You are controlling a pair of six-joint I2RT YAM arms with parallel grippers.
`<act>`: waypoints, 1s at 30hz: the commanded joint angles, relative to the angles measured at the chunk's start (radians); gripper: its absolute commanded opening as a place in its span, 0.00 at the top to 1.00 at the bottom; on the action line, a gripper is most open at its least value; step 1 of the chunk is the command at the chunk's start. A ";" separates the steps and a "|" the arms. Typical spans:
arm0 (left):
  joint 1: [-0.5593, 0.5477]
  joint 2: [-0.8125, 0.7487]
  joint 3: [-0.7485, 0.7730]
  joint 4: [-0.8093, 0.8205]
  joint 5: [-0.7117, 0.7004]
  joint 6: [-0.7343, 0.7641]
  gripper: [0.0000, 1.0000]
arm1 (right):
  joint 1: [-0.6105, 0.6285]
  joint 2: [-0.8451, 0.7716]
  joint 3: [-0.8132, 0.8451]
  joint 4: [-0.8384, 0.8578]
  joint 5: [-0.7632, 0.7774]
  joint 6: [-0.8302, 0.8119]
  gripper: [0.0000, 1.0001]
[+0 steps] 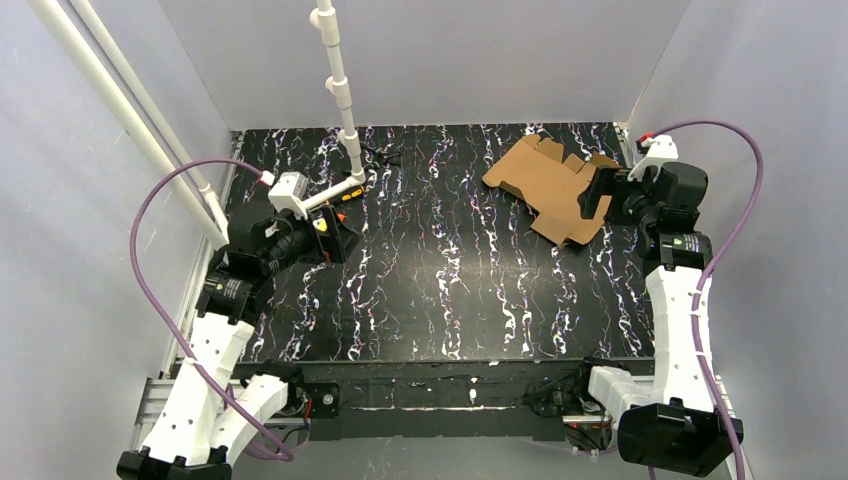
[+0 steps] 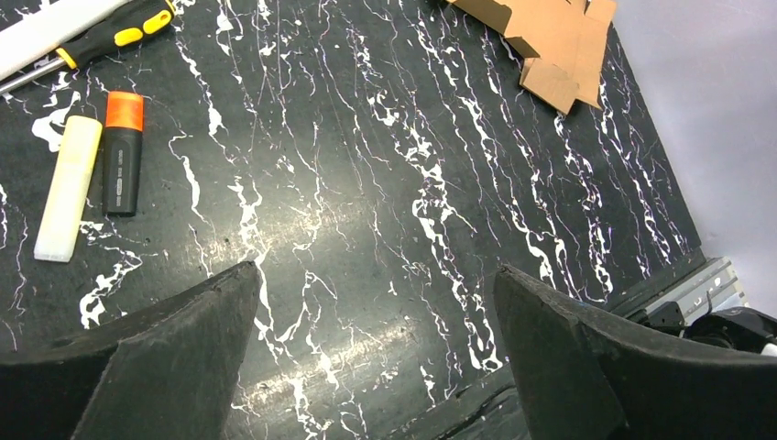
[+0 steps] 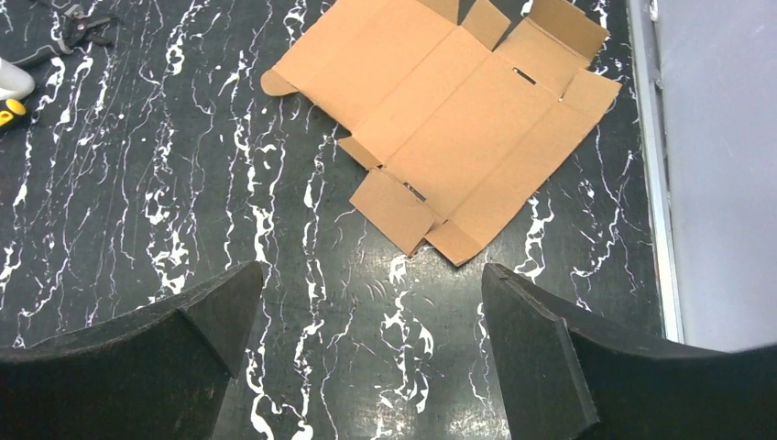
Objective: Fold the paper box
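Two pincers, both spread wide, both holding nothing. The right pincer (image 3: 368,280) hangs over bare bench (image 1: 430,290), its jaws framing the nearest corner of the paper box (image 3: 458,119). The box lies unfolded in the upper middle of the right wrist view, and at the upper right of the overhead view, close to the side wall. It looks flat on the surface, though a couple of small flaps seem to lift a little.

The job right now, I'd say, is the first approach. A thin sheet lying flat gives little to pinch from above, so a lifted flap edge is the better target, taken low with one finger slid underneath.

The left pincer (image 2: 376,275) sits well apart, at the left of the overhead view, near a black-and-orange marker (image 2: 122,151), a pale highlighter (image 2: 69,188) and a screwdriver (image 2: 119,32). It should cross clear of those and pin the middle panel, or the sheet will likely skate during creasing.
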 commanded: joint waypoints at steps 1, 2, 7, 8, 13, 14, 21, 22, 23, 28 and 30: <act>0.001 -0.001 -0.035 0.070 0.032 0.047 0.02 | -0.020 -0.018 0.026 -0.022 0.033 0.005 0.02; 0.001 -0.001 -0.046 0.076 0.027 0.056 0.02 | -0.020 -0.014 0.028 -0.023 0.035 0.002 0.02; 0.001 -0.022 -0.120 0.127 0.018 0.069 0.02 | -0.020 0.005 0.036 -0.025 0.020 -0.006 0.02; 0.002 -0.024 -0.135 0.139 0.021 0.069 0.02 | -0.020 0.010 0.038 -0.026 0.019 -0.006 0.02; 0.001 -0.019 -0.153 0.161 0.052 0.073 0.02 | -0.020 0.016 -0.007 -0.034 -0.120 -0.155 0.02; 0.001 -0.017 -0.156 0.163 0.058 0.071 0.02 | -0.020 0.018 -0.024 -0.041 -0.190 -0.231 0.02; 0.001 -0.012 -0.175 0.148 0.045 0.073 0.02 | -0.020 0.078 -0.078 -0.137 -0.431 -0.576 0.02; 0.001 -0.011 -0.177 0.145 0.041 0.075 0.02 | -0.021 0.097 -0.082 -0.143 -0.450 -0.615 0.02; 0.001 -0.009 -0.176 0.143 0.038 0.078 0.02 | -0.020 0.125 -0.081 -0.145 -0.461 -0.645 0.02; 0.001 0.006 -0.174 0.125 0.025 0.093 0.02 | -0.018 0.335 0.010 -0.201 -0.486 -0.735 0.02; 0.001 0.011 -0.175 0.126 0.025 0.097 0.02 | -0.017 0.429 0.056 -0.207 -0.467 -0.727 0.02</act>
